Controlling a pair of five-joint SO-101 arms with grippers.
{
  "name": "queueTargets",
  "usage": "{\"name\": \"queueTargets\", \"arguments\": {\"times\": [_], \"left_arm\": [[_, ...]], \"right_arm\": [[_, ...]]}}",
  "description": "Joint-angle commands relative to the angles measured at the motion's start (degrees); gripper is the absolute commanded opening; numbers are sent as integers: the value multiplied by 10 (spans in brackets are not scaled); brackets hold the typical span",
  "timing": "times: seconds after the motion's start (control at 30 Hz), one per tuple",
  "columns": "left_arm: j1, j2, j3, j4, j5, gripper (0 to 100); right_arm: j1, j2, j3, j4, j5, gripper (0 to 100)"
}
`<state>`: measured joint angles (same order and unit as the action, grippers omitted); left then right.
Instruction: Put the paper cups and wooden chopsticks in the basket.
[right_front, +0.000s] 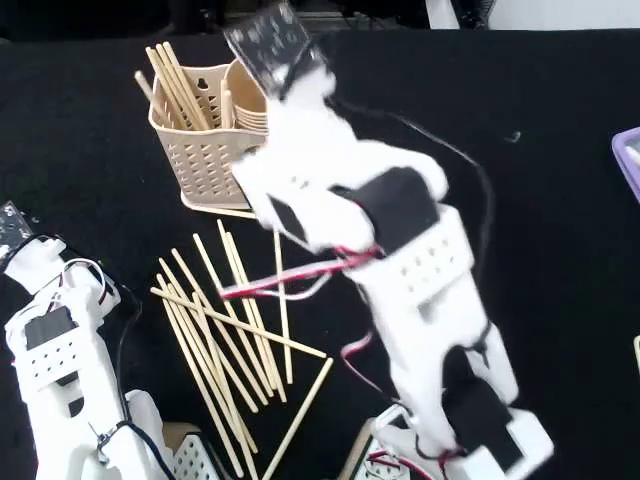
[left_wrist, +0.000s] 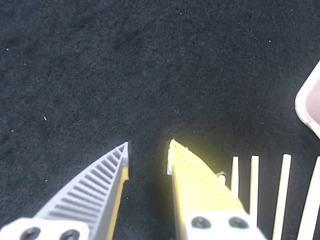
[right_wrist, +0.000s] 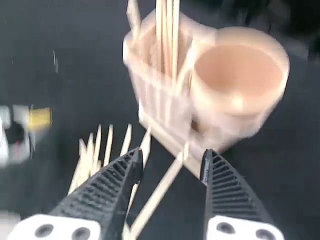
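The beige slotted basket (right_front: 200, 155) stands at the back left of the black table, with several wooden chopsticks (right_front: 178, 85) upright in it and a stack of paper cups (right_front: 250, 100) in its right part. More wooden chopsticks (right_front: 225, 325) lie scattered in front of it. My right gripper (right_wrist: 172, 157) is open and empty, a short way from the basket (right_wrist: 160, 100) and the paper cup (right_wrist: 235, 80); a loose chopstick (right_wrist: 157, 192) lies under it. My left gripper (left_wrist: 148, 147) is open over bare cloth, beside some chopstick ends (left_wrist: 255, 190).
The right arm (right_front: 400, 260) stretches from the front middle toward the basket and covers part of the table. The left arm (right_front: 55, 350) sits at the front left. A purple object (right_front: 628, 160) pokes in at the right edge. Black cloth lies bare at the right.
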<state>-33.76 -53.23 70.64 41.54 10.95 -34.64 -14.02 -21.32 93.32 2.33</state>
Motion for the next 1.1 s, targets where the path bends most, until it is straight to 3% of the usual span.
{"name": "queueTargets", "arguments": {"times": [0.0,0.23,0.37,0.7,0.87,1.07], "left_arm": [[-3,-14,-2,-11,4,134],[-3,-14,-2,-11,4,134],[-4,-14,-2,-11,4,134],[-4,-14,-3,-11,4,134],[-4,-14,-6,-11,4,134],[-4,-14,-7,-14,4,134]], "right_arm": [[4,-51,90,71,68,191],[1,-185,471,-32,370,191],[-21,-266,650,-92,454,191],[-89,-325,932,-285,479,197],[-91,-325,975,-314,477,310],[-128,-326,977,-326,475,310]]}}
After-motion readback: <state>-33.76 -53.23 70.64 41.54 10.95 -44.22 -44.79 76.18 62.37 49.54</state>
